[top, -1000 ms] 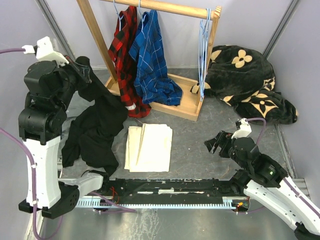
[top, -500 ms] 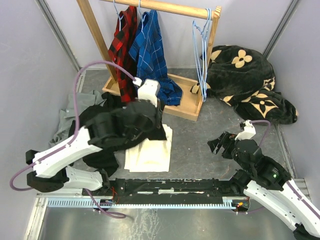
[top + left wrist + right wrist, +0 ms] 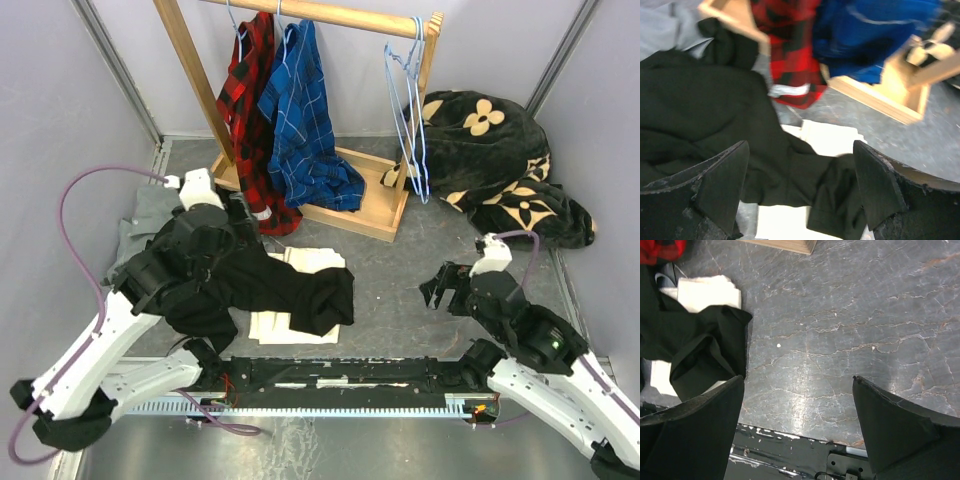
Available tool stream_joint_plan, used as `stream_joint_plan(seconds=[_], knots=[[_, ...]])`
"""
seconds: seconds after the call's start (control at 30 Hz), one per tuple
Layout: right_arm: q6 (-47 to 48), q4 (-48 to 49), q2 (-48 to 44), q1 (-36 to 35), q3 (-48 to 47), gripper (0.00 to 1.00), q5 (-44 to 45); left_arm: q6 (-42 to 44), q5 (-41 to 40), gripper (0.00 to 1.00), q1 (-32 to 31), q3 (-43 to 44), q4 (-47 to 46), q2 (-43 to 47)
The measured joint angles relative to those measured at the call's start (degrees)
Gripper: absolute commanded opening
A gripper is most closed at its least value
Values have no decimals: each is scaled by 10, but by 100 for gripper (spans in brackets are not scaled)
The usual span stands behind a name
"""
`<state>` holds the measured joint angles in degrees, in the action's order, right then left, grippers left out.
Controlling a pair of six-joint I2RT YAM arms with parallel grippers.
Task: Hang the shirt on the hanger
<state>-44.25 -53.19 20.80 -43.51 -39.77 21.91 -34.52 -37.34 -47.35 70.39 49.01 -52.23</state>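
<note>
The black shirt (image 3: 285,285) lies crumpled on the table, spread from the left side across a cream cloth (image 3: 300,326). My left wrist view shows my left gripper (image 3: 800,147) open well above the shirt (image 3: 715,110), nothing between its fingers (image 3: 725,175). In the top view that arm (image 3: 190,250) bends over the shirt's left part. Light-blue hangers (image 3: 407,110) hang from the right end of the wooden rack's rod (image 3: 340,15). My right gripper (image 3: 440,285) is open and empty over bare table at the right (image 3: 797,380), with the shirt's sleeve end (image 3: 705,352) to its left.
A red plaid shirt (image 3: 250,100) and a blue plaid shirt (image 3: 300,110) hang on the rack, whose wooden base (image 3: 375,218) stands at centre back. A grey shirt (image 3: 150,212) lies at far left. The black flowered blanket (image 3: 490,165) is piled at back right.
My left arm swung down from high at the left, carrying the black shirt rightward over the cream cloth, then opened and let it fall. The right arm barely moved. The hangers sway.
</note>
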Motion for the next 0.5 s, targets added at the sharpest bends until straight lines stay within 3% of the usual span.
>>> stream_joint_plan(seconds=[0.1,0.23,0.37,0.5], knots=[[31,12,64,0,-25,96,-28,12,52,90,103,-36,1,18],[57,71,178,-28,-39,97,-61,25,109,89,180,-66,1,1],[66,132,286,-137,-53,97,-43,30,146,88,233,-80,10,0],[75,234,410,-228,-84,97,-37,31,146,88,242,-69,21,56]])
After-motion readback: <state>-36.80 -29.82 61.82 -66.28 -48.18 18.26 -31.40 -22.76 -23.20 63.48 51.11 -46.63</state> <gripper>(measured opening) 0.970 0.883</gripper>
